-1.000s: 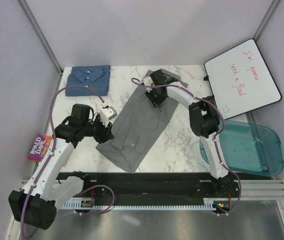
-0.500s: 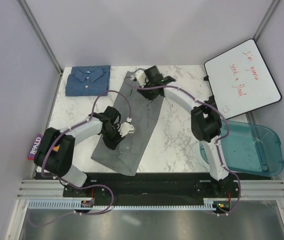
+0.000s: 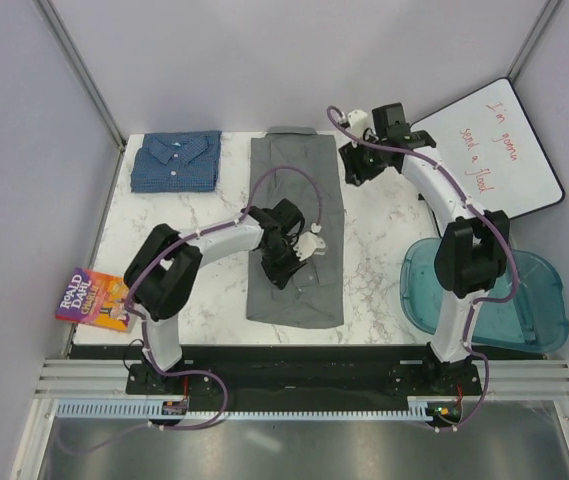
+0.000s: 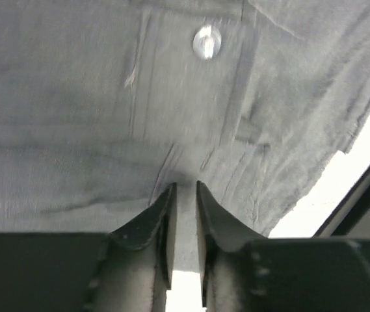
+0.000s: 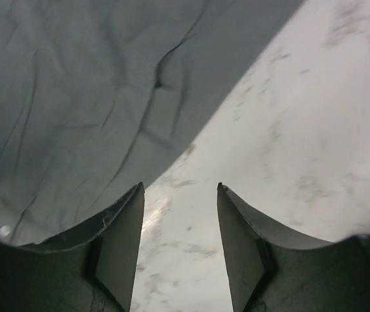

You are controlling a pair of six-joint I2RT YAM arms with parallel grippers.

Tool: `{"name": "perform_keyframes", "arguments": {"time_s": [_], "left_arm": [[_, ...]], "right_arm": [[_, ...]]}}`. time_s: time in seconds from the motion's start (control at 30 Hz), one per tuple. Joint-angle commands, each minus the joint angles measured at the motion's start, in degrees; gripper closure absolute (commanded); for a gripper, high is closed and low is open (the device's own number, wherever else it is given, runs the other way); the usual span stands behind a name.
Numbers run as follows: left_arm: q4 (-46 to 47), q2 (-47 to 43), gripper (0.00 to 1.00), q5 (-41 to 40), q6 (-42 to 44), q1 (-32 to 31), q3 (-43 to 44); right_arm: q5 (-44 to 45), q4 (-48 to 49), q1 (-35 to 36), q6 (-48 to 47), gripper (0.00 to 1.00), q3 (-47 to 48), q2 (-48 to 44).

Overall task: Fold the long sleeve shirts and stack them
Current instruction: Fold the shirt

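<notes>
Spread flat down the middle of the bench [image 3: 374, 250]: grey shirt [image 3: 299, 290], folded into a long rectangle. Pressed into its centre, left tool [image 4: 185, 185], narrowed to a slit and apparently holding nothing, though too close a view to be sure. Just off the shirt's far right corner, right tool [image 5: 179, 187], parted wide over bare marble, gripping nothing. At the far left corner, blue shirt [image 3: 176, 162], folded, well apart from the grey one.
</notes>
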Motion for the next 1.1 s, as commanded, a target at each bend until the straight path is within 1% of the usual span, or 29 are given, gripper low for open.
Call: {"name": "perform_keyframes", "arguments": {"time_s": [0.0,0.03,0.07,0.1,0.13,0.17,0.2,0.23,0.27,0.3,0.33,0.37,0.4,0.47,0.5,0.53,0.57,0.6,0.63,0.67,0.7,0.73,0.77,0.83,0.87,0.93,0.97,1.07], "left_arm": [[-0.8,-13.5,0.66,9.0,0.6,5.9,-5.9],[-0.9,-16.6,0.62,13.4,1.3,6.8,-7.3],[-1.2,-19.7,0.57,15.7,2.0,7.6,-8.4],[-1.4,-26.2,0.47,17.3,3.1,8.5,-10.4],[-1.2,-28.8,0.43,18.9,3.4,9.8,-11.4],[-0.6,-31.4,0.41,18.7,3.2,10.4,-12.2],[0.1,-34.5,0.38,17.8,2.5,12.5,-13.2],[2.7,-35.4,0.37,17.4,1.5,14.0,-13.4],[4.5,-35.8,0.36,17.2,-1.6,16.1,-13.4],[6.2,-35.5,0.37,17.4,-3.4,20.6,-12.5],[8.6,-33.4,0.38,17.3,-5.7,22.7,-11.7],[12.6,-31.8,0.4,17.1,-10.5,24.3,-10.6],[14.1,-29.2,0.44,17.3,-12.7,26.4,-7.2],[16.9,-21.1,0.48,17.7,-18.7,26.8,-2.3],[17.9,-18.2,0.5,17.1,-21.2,26.6,3.3],[18.4,-12.1,0.5,16.6,-23.5,26.7,6.4],[19.8,-9.3,0.5,15.7,-27.6,26.7,9.3],[20.3,-6.6,0.5,13.9,-28.8,26.7,14.8],[20.8,-3.6,0.5,12.8,-29.8,26.7,17.7],[21.1,1.3,0.5,11.8,-31.6,26.7,20.0],[21.1,4.4,0.51,10.2,-32.3,26.7,24.9],[20.9,6.8,0.51,9.8,-32.9,26.7,27.3],[20.6,11.1,0.51,9.3,-33.6,26.6,31.1],[20.5,14.3,0.53,9.8,-33.8,26.6,33.7],[20.8,17.2,0.55,12.8,-33.7,26.6,35.9],[20.9,19.8,0.59,16.5,-34.2,26.5,37.7],[21.1,21.8,0.63,19.4,-34.4,26.3,39.0],[20.9,24.0,0.67,19.9,-34.9,25.3,39.0]], "right_arm": [[-13.9,-5.5,1.4,-1.3,0.44,-5.9,-4.0],[-14.8,-5.4,1.5,-1.2,0.45,-6.0,-3.7],[-15.5,-5.5,1.7,0.0,0.47,-5.8,-3.3],[-17.7,-5.2,1.8,0.4,0.48,-5.1,-2.7],[-18.8,-4.6,2.2,1.2,0.5,-4.7,-1.3],[-19.1,-3.6,2.7,3.7,0.52,-4.6,-0.5],[-20.2,-1.1,3.4,5.2,0.53,-4.4,0.2],[-20.5,0.3,3.8,6.3,0.54,-4.5,2.1],[-20.5,1.6,4.2,7.5,0.56,-4.5,3.0],[-20.9,3.9,4.9,9.8,0.58,-4.2,3.8],[-21.1,4.9,5.1,10.7,0.58,-4.1,5.6],[-21.2,5.8,5.2,12.0,0.6,-4.2,6.3],[-21.3,7.8,5.3,14.3,0.61,-4.4,6.9],[-22.1,9.8,5.2,16.5,0.63,-5.0,8.2],[-22.0,11.8,5.3,18.0,0.63,-5.9,8.6],[-22.4,12.6,5.3,18.4,0.63,-6.3,8.8],[-22.5,13.3,5.2,19.8,0.64,-6.7,9.1],[-22.5,14.4,5.3,20.5,0.64,-7.4,9.6],[-22.5,14.6,5.3,21.5,0.64,-8.0,9.7],[-22.5,15.0,5.3,21.6,0.64,-8.3,10.1],[-22.4,15.2,5.3,21.7,0.64,-9.1,10.4],[-22.3,15.2,5.4,21.9,0.65,-9.6,10.5],[-21.8,15.7,5.4,21.9,0.65,-10.3,10.5],[-21.3,15.8,5.4,21.8,0.65,-10.9,10.9],[-21.2,15.7,5.4,21.6,0.65,-11.4,11.1],[-21.4,15.9,5.4,21.6,0.66,-12.2,11.2],[-21.5,16.1,5.4,21.6,0.66,-12.9,11.2],[-21.3,16.2,5.4,21.1,0.66,-14.1,11.2]]}}
